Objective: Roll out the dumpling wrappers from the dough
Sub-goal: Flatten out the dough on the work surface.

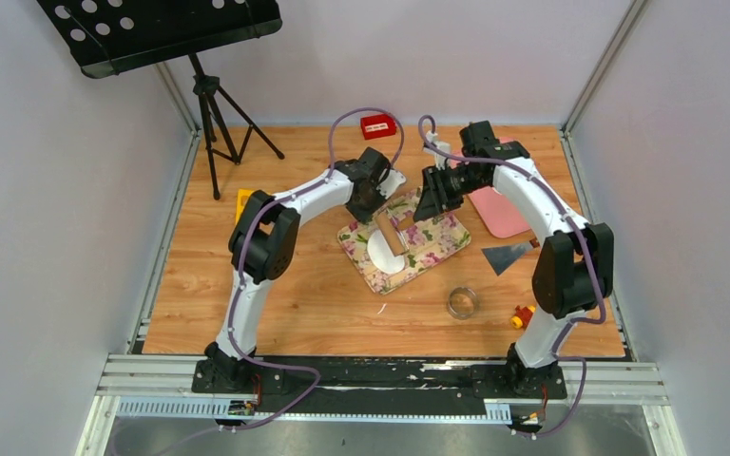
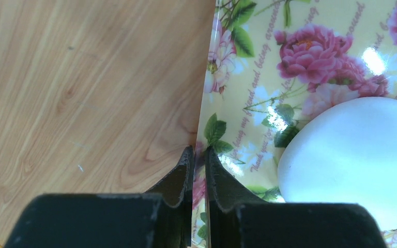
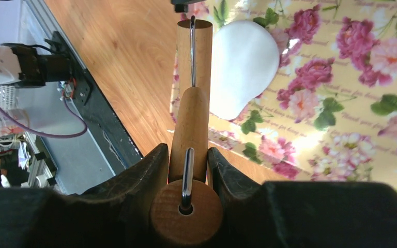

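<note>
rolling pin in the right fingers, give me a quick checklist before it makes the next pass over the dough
1. Grip on the rolling pin: ok. The right fingers are clamped on its wooden handle.
2. Pin lined up on the dough: not ok. The barrel lies along the dough's edge, with most of the dough off to one side.
3. Dough on the floral mat: ok. It sits fully on the mat.
4. Mat steadied: cannot tell. The left fingers are shut at the mat's edge, but contact is unclear.
5. Dough thickness: cannot tell from these views.
</note>
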Controlling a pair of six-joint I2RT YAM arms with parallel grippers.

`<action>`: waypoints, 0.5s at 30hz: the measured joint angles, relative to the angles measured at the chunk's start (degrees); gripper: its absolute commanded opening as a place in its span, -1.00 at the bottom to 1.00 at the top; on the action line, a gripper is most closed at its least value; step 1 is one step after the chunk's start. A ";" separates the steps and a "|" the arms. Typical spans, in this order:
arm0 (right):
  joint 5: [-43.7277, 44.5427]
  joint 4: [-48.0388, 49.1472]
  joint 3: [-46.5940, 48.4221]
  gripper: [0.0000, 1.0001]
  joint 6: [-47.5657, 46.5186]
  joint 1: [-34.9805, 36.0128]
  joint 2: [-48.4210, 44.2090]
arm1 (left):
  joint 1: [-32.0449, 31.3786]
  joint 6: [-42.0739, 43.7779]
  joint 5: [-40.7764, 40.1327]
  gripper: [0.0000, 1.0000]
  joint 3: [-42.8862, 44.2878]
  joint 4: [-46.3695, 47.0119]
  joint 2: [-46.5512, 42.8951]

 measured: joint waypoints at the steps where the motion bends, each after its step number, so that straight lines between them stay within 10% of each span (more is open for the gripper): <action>1: -0.35 -0.02 0.22 -1.00 0.02 -0.81 -0.76 | 0.28 -0.94 -0.33 -1.00 -0.04 0.42 0.00; 15: -0.87 -0.24 -3.37 -1.00 1.20 -0.28 2.58 | 1.46 -6.86 -1.84 -1.00 -2.27 4.44 -0.83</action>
